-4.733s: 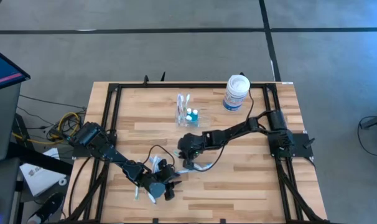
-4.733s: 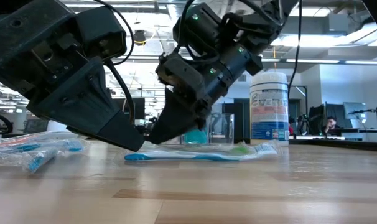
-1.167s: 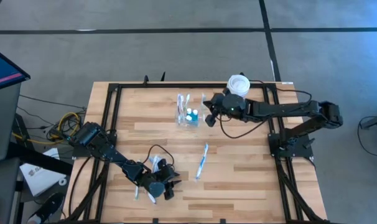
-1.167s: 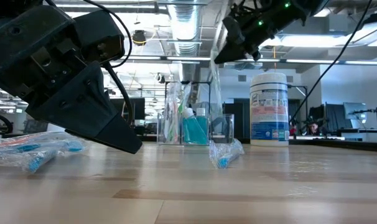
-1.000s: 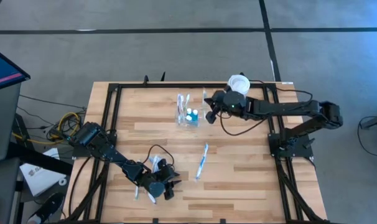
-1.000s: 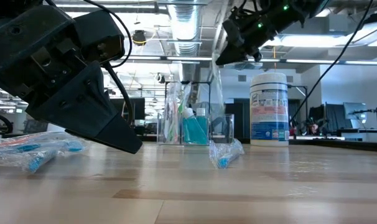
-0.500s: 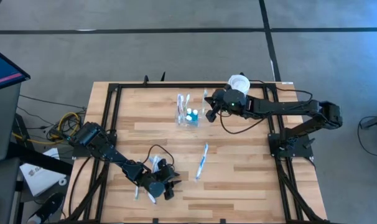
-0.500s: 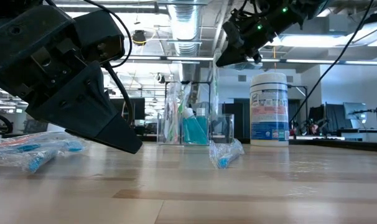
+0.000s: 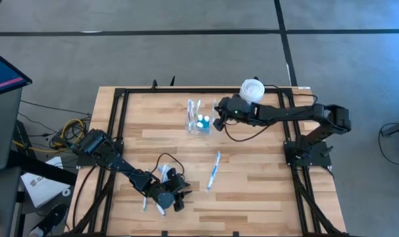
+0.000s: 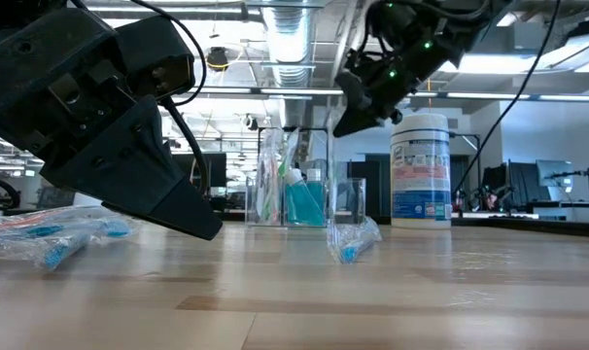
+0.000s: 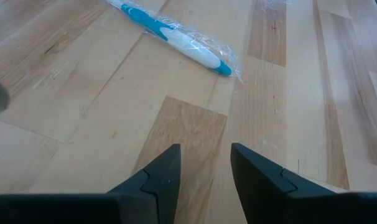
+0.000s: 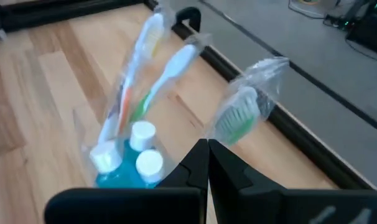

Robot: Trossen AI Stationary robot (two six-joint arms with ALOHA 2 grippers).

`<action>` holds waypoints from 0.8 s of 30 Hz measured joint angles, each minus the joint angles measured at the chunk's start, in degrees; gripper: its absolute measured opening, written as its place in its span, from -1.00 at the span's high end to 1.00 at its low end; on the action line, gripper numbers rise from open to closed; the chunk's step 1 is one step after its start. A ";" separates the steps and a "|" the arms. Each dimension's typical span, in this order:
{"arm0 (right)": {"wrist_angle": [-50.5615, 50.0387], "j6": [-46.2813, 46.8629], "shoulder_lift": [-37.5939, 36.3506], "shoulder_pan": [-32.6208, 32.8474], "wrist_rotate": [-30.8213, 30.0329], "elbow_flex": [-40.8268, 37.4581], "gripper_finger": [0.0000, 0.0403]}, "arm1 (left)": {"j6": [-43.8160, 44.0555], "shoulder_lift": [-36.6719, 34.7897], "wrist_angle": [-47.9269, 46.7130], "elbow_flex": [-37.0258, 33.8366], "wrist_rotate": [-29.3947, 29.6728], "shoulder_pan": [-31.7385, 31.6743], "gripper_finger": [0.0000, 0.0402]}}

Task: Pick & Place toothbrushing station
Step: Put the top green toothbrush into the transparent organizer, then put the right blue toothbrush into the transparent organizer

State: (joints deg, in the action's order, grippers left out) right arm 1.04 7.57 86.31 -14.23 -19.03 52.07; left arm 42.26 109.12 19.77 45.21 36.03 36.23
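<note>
Shifted slightly toward organizer since half a second ago: right gripper [image 9: 217,122], fingers clenched on wrapped green-bristle toothbrush [image 12: 241,115], dangling beside station's right edge. Going left to right: left gripper [image 9: 165,197] low at near-left of surface [image 9: 265,191], fingers parted, grasping nothing, wrapped brushes [image 10: 42,236] beside it. Loose blue toothbrush [image 9: 213,171] mid-surface. Toothbrushing station [image 9: 199,122] far centre, upright, holding brushes and teal bottles [image 10: 302,197]. White jar [image 9: 251,97] just right. Station likely light, rigid, slick, tippy; best pinched low on wall rim.
</note>
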 joint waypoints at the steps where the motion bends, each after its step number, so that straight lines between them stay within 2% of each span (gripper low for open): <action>1: 0.25 0.00 0.25 -0.25 0.68 0.05 1.00 | 0.00 0.00 0.00 0.00 0.00 0.00 0.32; 24: -2.95 1.05 -0.20 0.44 4.00 0.01 1.00 | 0.00 0.00 0.00 0.02 0.50 0.00 0.32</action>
State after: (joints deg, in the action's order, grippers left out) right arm -1.91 8.62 86.11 -13.79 -15.03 52.07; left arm 42.26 109.12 19.77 45.23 36.53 36.23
